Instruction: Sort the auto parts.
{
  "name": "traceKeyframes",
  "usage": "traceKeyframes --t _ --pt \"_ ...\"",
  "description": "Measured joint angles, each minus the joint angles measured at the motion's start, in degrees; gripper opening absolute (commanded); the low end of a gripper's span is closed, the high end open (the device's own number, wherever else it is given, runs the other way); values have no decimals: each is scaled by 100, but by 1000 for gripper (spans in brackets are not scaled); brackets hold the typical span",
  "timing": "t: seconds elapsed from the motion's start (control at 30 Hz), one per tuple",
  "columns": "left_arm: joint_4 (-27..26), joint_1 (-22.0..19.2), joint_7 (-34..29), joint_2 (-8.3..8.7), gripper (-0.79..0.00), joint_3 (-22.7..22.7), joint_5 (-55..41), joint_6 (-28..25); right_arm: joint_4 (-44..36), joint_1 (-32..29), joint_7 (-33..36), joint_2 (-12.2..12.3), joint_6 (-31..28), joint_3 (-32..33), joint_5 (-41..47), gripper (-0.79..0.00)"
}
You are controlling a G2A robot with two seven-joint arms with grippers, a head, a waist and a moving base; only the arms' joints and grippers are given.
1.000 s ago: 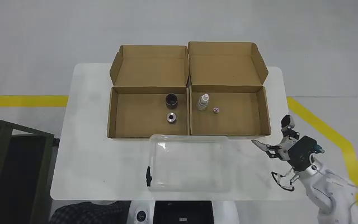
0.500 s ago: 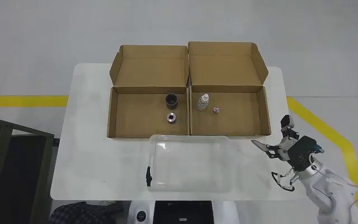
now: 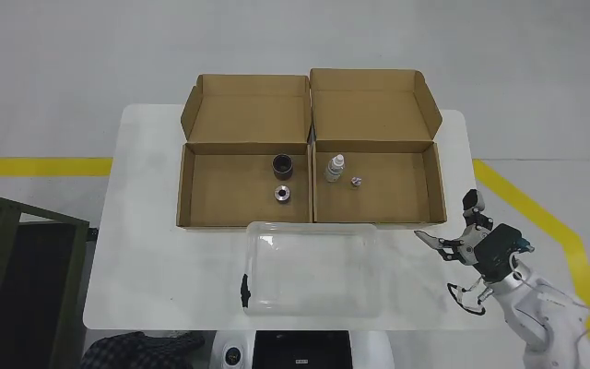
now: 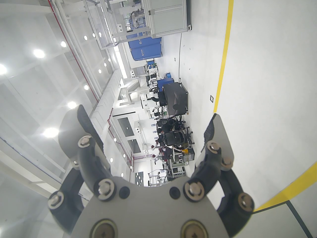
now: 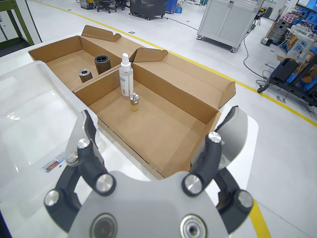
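A dark cylinder (image 5: 101,64) and a short metal sleeve (image 5: 85,75) stand in the left box (image 5: 63,59), a spray bottle (image 5: 126,75) and a brass fitting (image 5: 134,102) in the right box (image 5: 178,92), all 4 ahead of the open, empty jaws of the right gripper (image 5: 161,115). The left gripper (image 4: 148,114) gapes empty too.

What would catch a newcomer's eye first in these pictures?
Two open cardboard boxes sit side by side in the middle of the table. The left box holds a dark cylinder and a metal bushing, and the right box a spray bottle and a small fitting. A clear tray lies just in front of them, with the right gripper open beside it, holding nothing.
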Motion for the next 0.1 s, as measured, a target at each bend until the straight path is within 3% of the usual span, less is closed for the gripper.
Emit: traceKeyframes --t 0.1 --pt "0 0 0 0 0 0 0 0 0 0 0 0 0 0 0 0"
